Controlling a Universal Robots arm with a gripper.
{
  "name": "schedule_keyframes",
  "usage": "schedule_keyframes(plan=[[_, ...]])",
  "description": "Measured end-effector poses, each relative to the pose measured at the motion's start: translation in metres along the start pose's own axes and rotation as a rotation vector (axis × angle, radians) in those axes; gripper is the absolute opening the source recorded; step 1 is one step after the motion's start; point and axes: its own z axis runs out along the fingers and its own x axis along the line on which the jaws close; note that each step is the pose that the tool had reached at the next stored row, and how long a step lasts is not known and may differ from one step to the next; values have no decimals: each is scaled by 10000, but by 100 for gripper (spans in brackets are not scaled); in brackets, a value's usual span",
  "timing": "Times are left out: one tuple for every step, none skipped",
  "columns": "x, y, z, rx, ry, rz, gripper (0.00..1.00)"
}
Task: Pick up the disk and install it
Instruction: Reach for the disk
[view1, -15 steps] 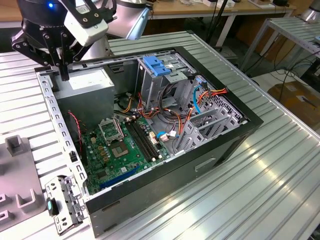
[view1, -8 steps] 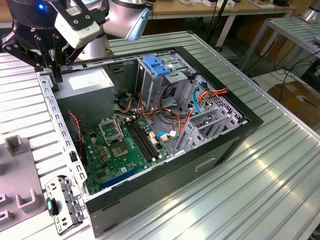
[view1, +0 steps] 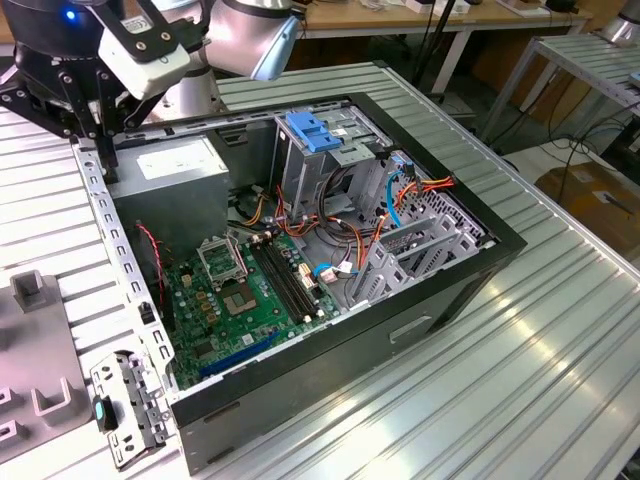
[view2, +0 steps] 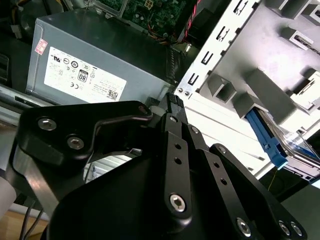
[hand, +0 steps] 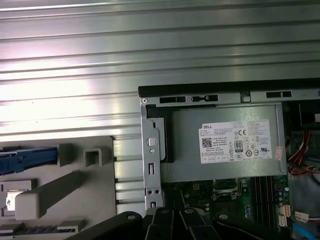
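The disk (view2: 296, 148) lies in a grey moulded fixture (view2: 260, 85) on the table beside the computer case, with its blue side rail (view2: 266, 134) facing the case. In the first wrist view one blue rail (hand: 27, 159) of the disk pokes out of that fixture (hand: 75, 180). My gripper (view1: 101, 142) hangs over the case's corner by the grey power-supply box (view1: 172, 168), well apart from the disk. In the second wrist view its fingers meet at the tips, so the gripper (view2: 162, 105) is shut and holds nothing.
The open computer case (view1: 470, 262) lies on a ribbed metal table (view1: 480, 400), with the motherboard (view1: 240, 295) and cables exposed. A bare blue caddy (view1: 315, 130) sits on top of the drive cage (view1: 300, 175). A small bracket (view1: 130, 405) lies near the case's front corner.
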Motion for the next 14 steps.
schedule_keyframes(plan=[[11, -1, 1, 0, 6, 0, 11], [26, -2, 3, 1, 13, 0, 11], [43, -3, 4, 1, 21, 0, 11], [67, -5, 6, 3, 36, 0, 11], [82, -6, 8, 3, 45, 1, 11], [93, -7, 9, 4, 52, 1, 11], [106, -8, 10, 5, 59, 1, 11], [118, -9, 11, 5, 65, 2, 11], [129, -10, 13, 5, 69, 2, 11], [138, -11, 13, 6, 73, 2, 11], [150, -12, 15, 6, 78, 2, 11], [160, -13, 16, 6, 83, 2, 11], [168, -13, 17, 6, 85, 3, 11], [182, -14, 18, 7, 91, 2, 11]])
